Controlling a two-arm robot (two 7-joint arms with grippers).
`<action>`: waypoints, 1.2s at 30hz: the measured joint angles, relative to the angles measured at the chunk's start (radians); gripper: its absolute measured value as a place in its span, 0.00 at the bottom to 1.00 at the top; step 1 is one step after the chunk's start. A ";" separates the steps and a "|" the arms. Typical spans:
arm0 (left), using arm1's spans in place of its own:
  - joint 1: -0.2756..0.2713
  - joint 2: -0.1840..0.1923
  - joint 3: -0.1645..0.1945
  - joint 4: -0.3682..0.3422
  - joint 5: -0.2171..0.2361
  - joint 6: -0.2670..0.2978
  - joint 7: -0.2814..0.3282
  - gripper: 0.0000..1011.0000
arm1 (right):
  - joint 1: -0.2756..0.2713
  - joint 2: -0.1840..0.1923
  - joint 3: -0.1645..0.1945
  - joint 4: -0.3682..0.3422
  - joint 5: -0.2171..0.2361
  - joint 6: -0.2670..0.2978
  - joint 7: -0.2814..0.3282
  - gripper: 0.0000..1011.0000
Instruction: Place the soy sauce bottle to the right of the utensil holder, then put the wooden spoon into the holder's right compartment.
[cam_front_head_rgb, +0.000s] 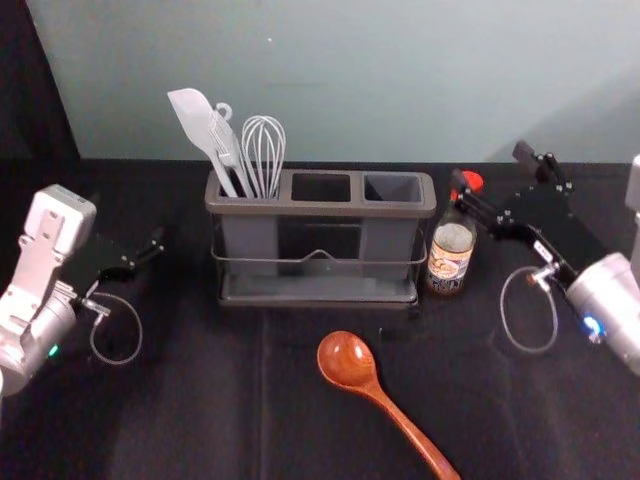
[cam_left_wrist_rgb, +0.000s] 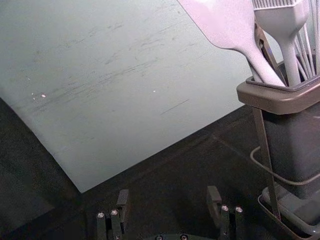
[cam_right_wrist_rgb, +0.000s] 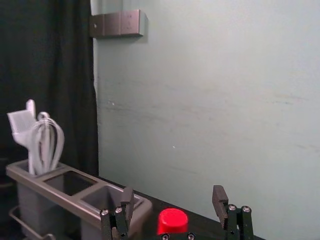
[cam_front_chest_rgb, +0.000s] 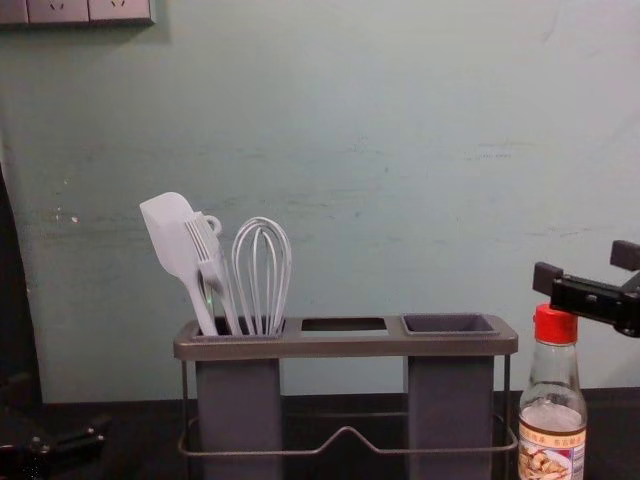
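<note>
The grey utensil holder (cam_front_head_rgb: 320, 208) has utensils in its left compartment; its middle and right compartments look empty. Close beside its right end, the soy sauce bottle (cam_front_head_rgb: 450, 250) stands upright. My right gripper (cam_front_head_rgb: 491, 168) is open near the red cap; in the chest view its fingers are slightly above the cap (cam_front_chest_rgb: 556, 325). The right wrist view has the gripper (cam_right_wrist_rgb: 173, 196) with nothing held and the cap (cam_right_wrist_rgb: 172, 221) low between its fingers. The wooden spoon (cam_front_head_rgb: 350, 362) lies in front of the holder, bowl toward it. My left gripper (cam_front_head_rgb: 140, 255), left of the holder, is open and empty (cam_left_wrist_rgb: 168, 196).
A white spatula (cam_front_head_rgb: 200, 125), a brush and a whisk (cam_front_head_rgb: 264, 150) rise from the left compartment. Behind the dark-covered table (cam_front_head_rgb: 200, 400) is a pale wall (cam_front_head_rgb: 400, 80), with a switch panel (cam_right_wrist_rgb: 116, 24) on it. A dark curtain (cam_right_wrist_rgb: 45, 65) hangs at the left.
</note>
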 joint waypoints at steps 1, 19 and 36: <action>0.000 0.000 0.000 0.000 0.000 0.000 0.000 0.99 | -0.020 0.000 0.002 -0.025 -0.005 -0.002 -0.005 0.99; 0.000 0.000 0.000 0.000 0.000 0.000 0.000 0.99 | -0.213 -0.075 -0.086 -0.181 -0.175 0.035 -0.100 0.99; 0.000 0.000 0.000 0.000 0.000 0.000 0.000 0.99 | -0.231 -0.138 -0.176 -0.075 -0.191 0.057 -0.058 0.99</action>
